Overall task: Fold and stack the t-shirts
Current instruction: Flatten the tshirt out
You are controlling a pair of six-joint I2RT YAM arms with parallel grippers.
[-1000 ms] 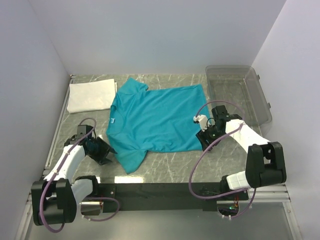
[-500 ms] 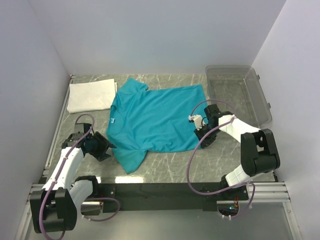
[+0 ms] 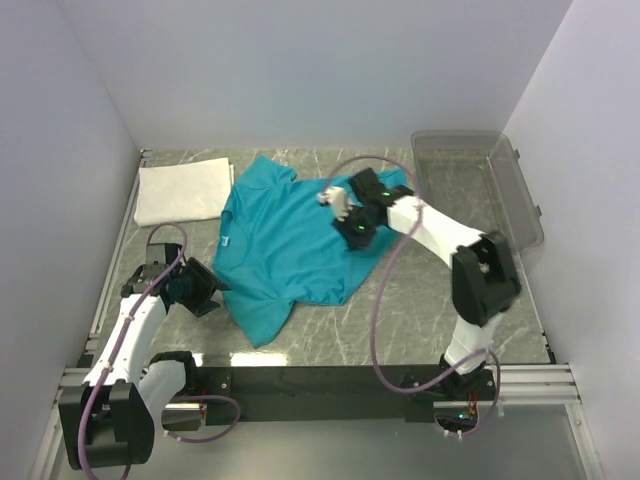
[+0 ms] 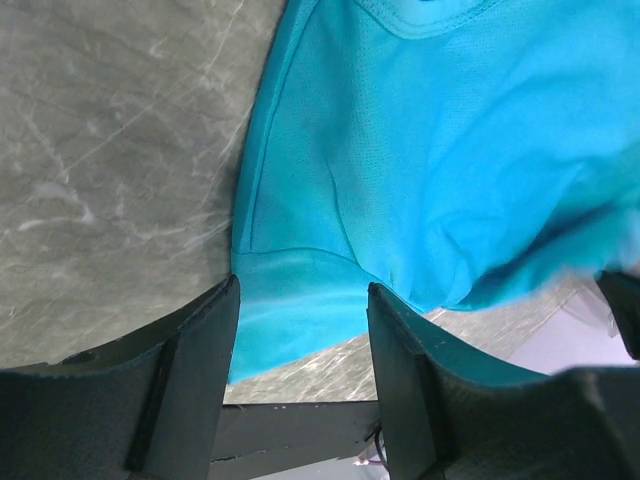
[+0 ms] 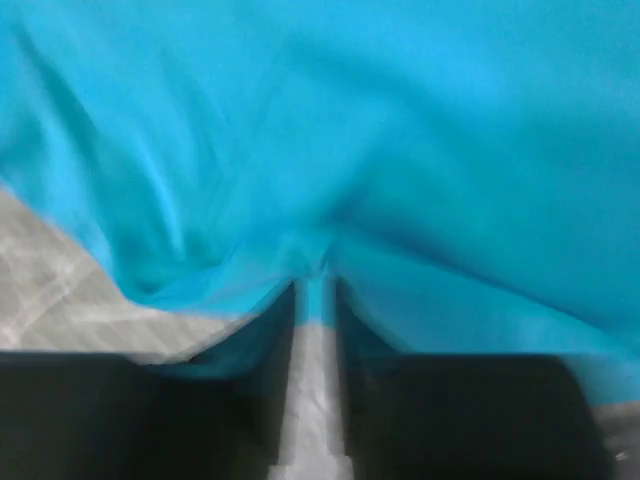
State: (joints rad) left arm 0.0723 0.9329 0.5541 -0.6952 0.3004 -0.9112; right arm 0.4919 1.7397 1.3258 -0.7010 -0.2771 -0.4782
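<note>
Watching the feed from my desk. Over at 10 o'clock on the worktop [image 3: 420,320], the white folded piece [image 3: 180,192] is lying flat, right up against the teal t-shirt [image 3: 280,245].

The left arm [image 3: 128,325] is reaching in at about 8 o'clock. The left jaws are standing wide open and low. In the wrist view the edge of the near sleeve is showing between them, and they aren't gripping anything.

The teal t-shirt is lying spread across the middle of the worktop. Its collar and small white neck label [image 3: 228,240] are pointing to 9 o'clock, with the sleeves at 12 and 6. The near corner of the hem is hanging lifted over the shirt's body instead of lying flat.

The right arm [image 3: 430,222] is holding that corner, stretching across to roughly 1 o'clock on the shirt. The right jaws are pinching shut on a gathered bit of teal fabric, though that wrist picture is coming through blurry.

The clear plastic bin [image 3: 480,185] is sitting at 2 o'clock, apart from the shirt.
</note>
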